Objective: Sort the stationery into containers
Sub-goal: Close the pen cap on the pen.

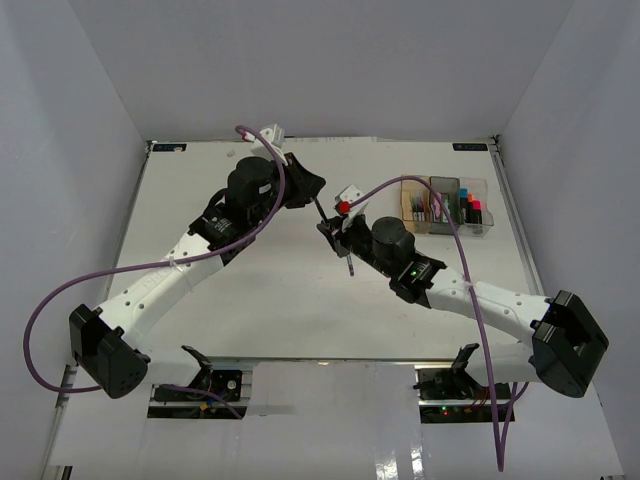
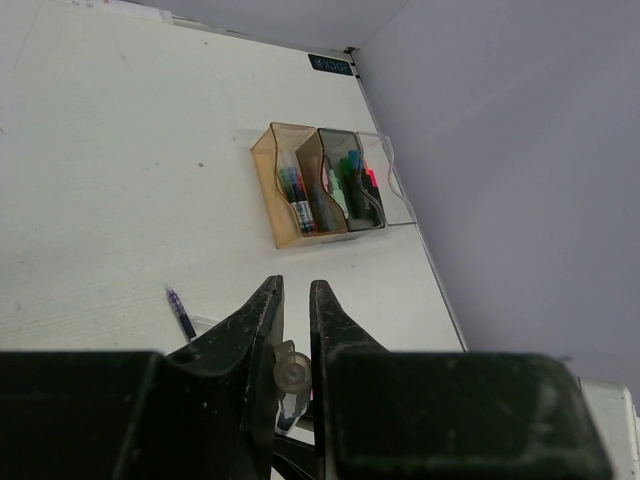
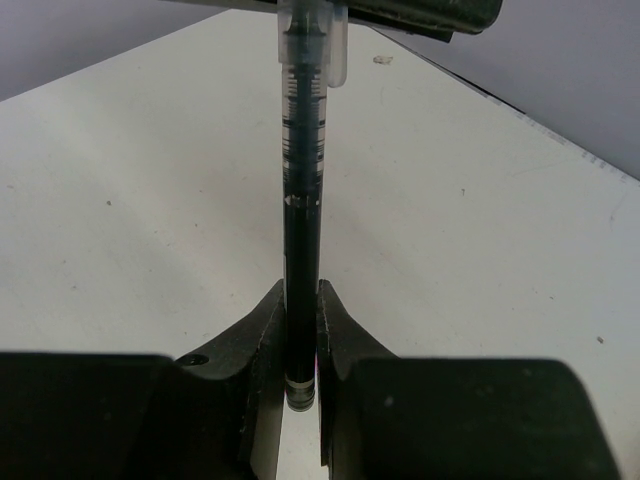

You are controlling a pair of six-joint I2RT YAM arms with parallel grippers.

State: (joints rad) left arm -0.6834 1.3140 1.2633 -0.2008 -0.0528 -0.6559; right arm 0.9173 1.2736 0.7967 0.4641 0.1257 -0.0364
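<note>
A thin dark pen (image 3: pixel 302 200) with a clear cap (image 2: pixel 290 375) is held above the table between both grippers. My right gripper (image 3: pixel 302 290) is shut on its barrel, and it also shows in the top view (image 1: pixel 332 232). My left gripper (image 2: pixel 293 285) is shut on the clear cap end, just up and left of the right gripper in the top view (image 1: pixel 314 197). The three adjoining bins stand at the back right: amber (image 1: pixel 409 207), smoky grey (image 1: pixel 441 184) and clear (image 1: pixel 483 186). They hold pens, markers and bright-capped highlighters. The bins also show in the left wrist view (image 2: pixel 266 180).
A purple-blue pen (image 1: pixel 351 266) lies on the table just below my right gripper, and it also shows in the left wrist view (image 2: pixel 180 312). White walls enclose the table on three sides. A purple cable loops over each arm.
</note>
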